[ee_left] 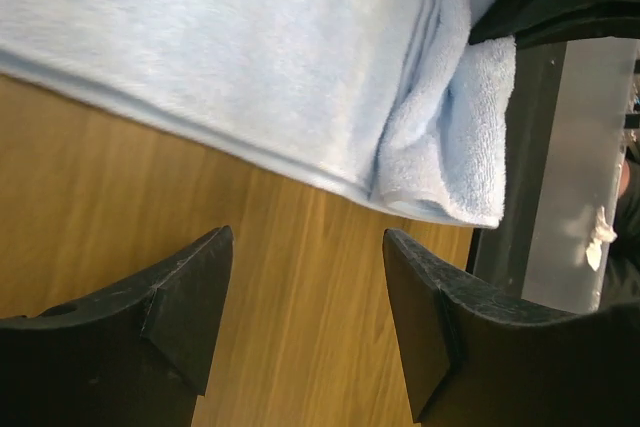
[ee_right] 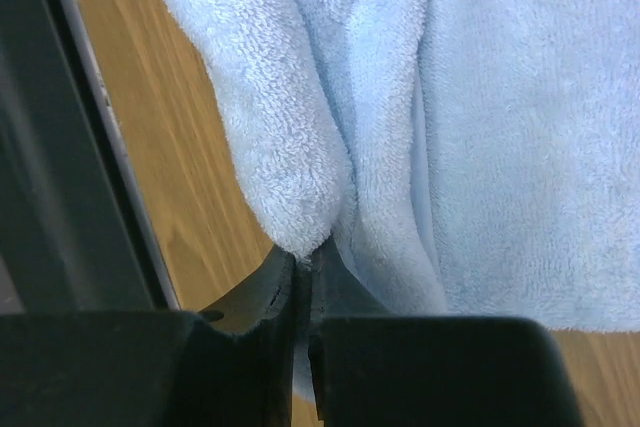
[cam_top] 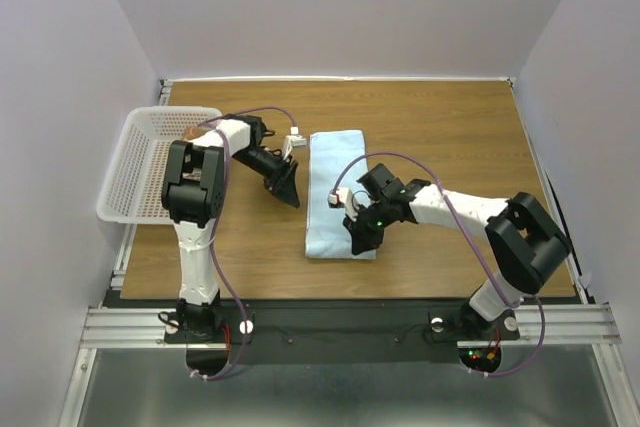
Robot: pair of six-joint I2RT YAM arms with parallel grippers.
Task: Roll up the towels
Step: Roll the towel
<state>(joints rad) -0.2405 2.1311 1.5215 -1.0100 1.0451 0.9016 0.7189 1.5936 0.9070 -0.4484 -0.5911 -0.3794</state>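
A light blue towel (cam_top: 333, 179) lies lengthwise on the wooden table, its near end bunched up. My right gripper (cam_top: 360, 237) is shut on that near end; in the right wrist view its jaws pinch a fold of the blue towel (ee_right: 300, 157). My left gripper (cam_top: 287, 193) is open and empty, just left of the towel's left edge, above bare wood. In the left wrist view the blue towel (ee_left: 230, 47) lies beyond its fingertips (ee_left: 410, 277). The mustard-yellow towel is not clearly in view; only a brownish bit shows inside the basket, behind the left arm.
A white perforated basket (cam_top: 140, 162) stands at the table's left edge, close to the left arm. The black mounting rail (cam_top: 340, 322) runs along the near edge. White walls enclose the table on three sides.
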